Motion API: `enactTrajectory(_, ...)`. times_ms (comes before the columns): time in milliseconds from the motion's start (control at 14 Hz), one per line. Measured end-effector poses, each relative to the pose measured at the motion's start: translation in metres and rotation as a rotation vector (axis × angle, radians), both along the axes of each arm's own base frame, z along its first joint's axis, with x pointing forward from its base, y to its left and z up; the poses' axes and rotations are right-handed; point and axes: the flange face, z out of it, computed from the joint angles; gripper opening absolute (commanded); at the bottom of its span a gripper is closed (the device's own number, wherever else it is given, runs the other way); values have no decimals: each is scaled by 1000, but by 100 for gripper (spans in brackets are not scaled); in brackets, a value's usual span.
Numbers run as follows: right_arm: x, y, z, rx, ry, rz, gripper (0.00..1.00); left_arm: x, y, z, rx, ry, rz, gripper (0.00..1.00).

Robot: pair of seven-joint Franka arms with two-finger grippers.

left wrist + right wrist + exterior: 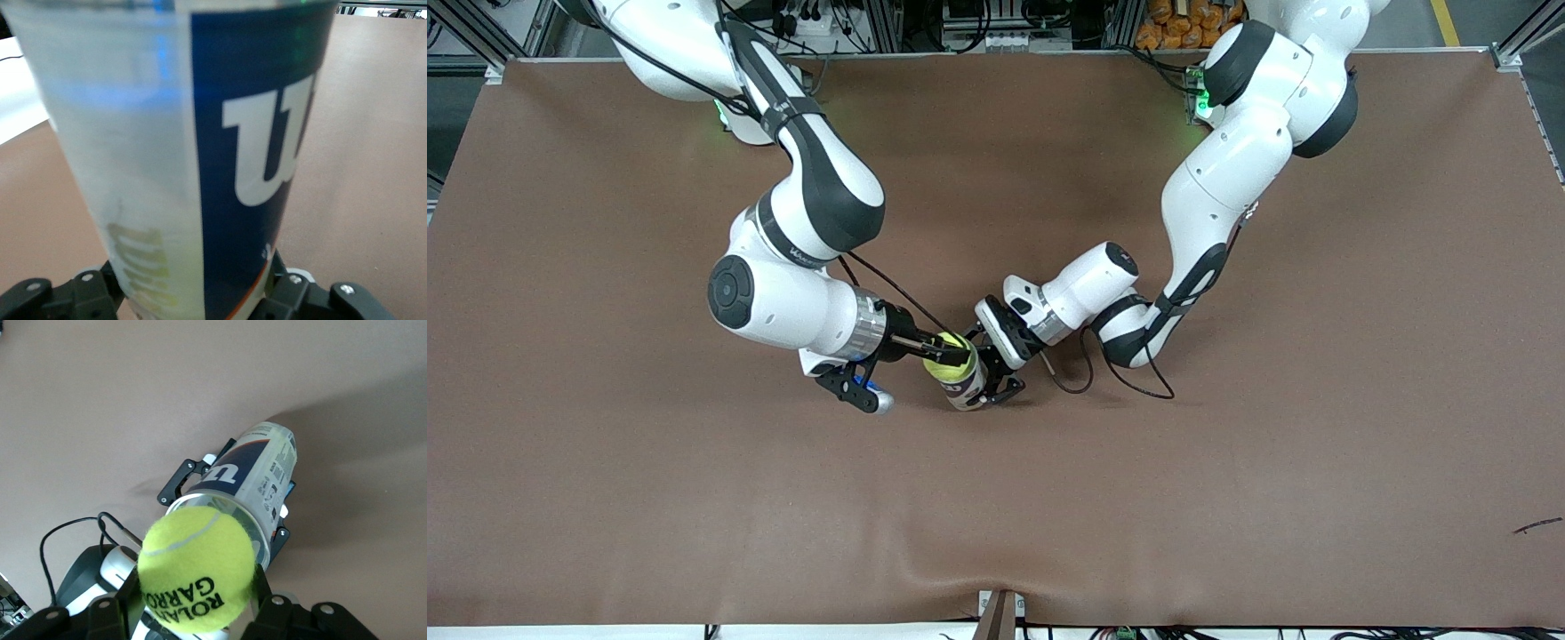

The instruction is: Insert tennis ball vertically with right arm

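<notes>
The tennis ball (pixel 947 348) sits clenched between the fingers of the right hand (pixel 953 349), directly over the open mouth of the clear tube (pixel 963 384), at about six o'clock from the centre of the desk (pixel 1227 498). We see the left hand (pixel 996 384) grasping that tube low on its body, holding it upright. Whether the ball touches the rim we cannot quite tell; it looks just above.
</notes>
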Motion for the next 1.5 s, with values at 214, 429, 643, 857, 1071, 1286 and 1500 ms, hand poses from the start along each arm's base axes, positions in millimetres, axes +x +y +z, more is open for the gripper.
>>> enactTrajectory(214, -1, 0, -2, -3, 9, 1, 100, 0, 0, 0, 1, -2, -2, 79)
enactTrajectory(429, -1, 0, -2, -3, 10, 1, 100, 0, 0, 0, -1, -3, -2, 79)
enactTrajectory(643, 0, 0, -2, -4, 7, 2, 100, 0, 0, 0, -1, -4, -3, 79)
enactTrajectory(857, 2, -6, 0, -94, -57, 80, 100, 0, 0, 0, -1, -4, -3, 84)
enactTrajectory(1071, 2, -27, 2, -248, -111, 247, 100, 0, 0, 0, 0, -4, -3, 100)
enactTrajectory(1286, 13, -86, 20, -295, -145, 375, 100, -2, 0, -2, 1, 5, -4, 100)
enactTrajectory(1500, 9, -169, 51, -296, -183, 439, 100, -9, 6, -15, 16, 34, -4, 100)
